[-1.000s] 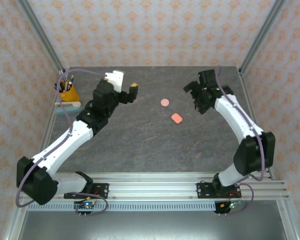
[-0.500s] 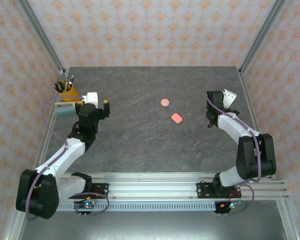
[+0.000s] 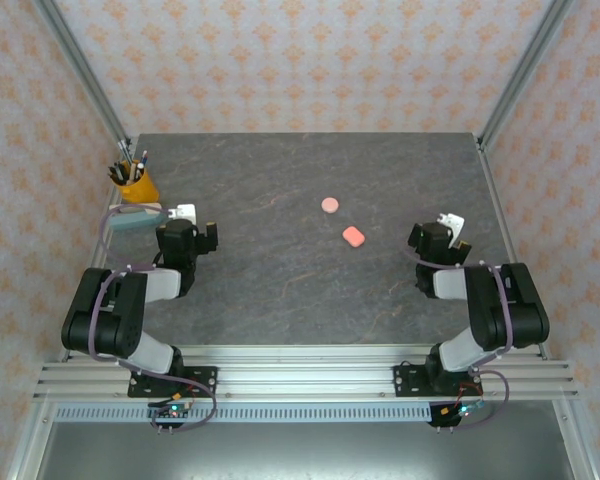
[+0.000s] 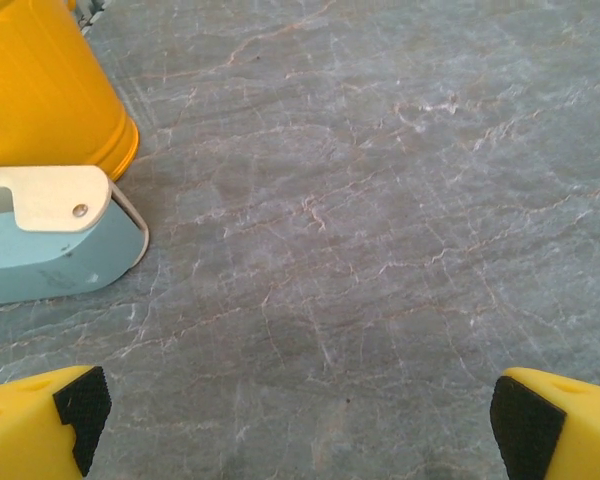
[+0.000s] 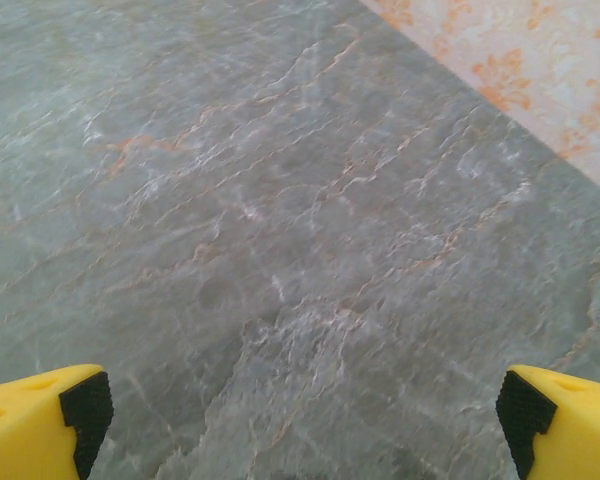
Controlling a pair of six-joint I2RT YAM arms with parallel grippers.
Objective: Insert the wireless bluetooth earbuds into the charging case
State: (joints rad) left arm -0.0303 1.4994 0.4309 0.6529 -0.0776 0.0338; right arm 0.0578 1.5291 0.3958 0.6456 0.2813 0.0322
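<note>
Two small pink charging cases lie near the middle of the dark stone table: a round one point(image 3: 329, 205) and an oblong one point(image 3: 353, 236) just in front of it to the right. Both look closed. The wireless bluetooth earbuds are hidden. My left gripper point(image 3: 190, 230) sits low at the left, folded back over its arm, far from the cases. It is open point(image 4: 300, 425), with bare table between its yellow fingers point(image 4: 75, 415). My right gripper point(image 3: 435, 238) rests at the right, some way right of the oblong case. It is open point(image 5: 300, 425) and empty too.
A yellow pen cup point(image 3: 137, 187) stands at the far left, large in the left wrist view point(image 4: 40, 90). A pale blue holder with a cream tab point(image 4: 50, 250) lies beside it. Patterned walls and metal posts point(image 3: 520, 70) enclose the table.
Both arms have drawn back from the table's middle toward their bases and folded down low. The grippers stayed open. The pink cases have not moved.
</note>
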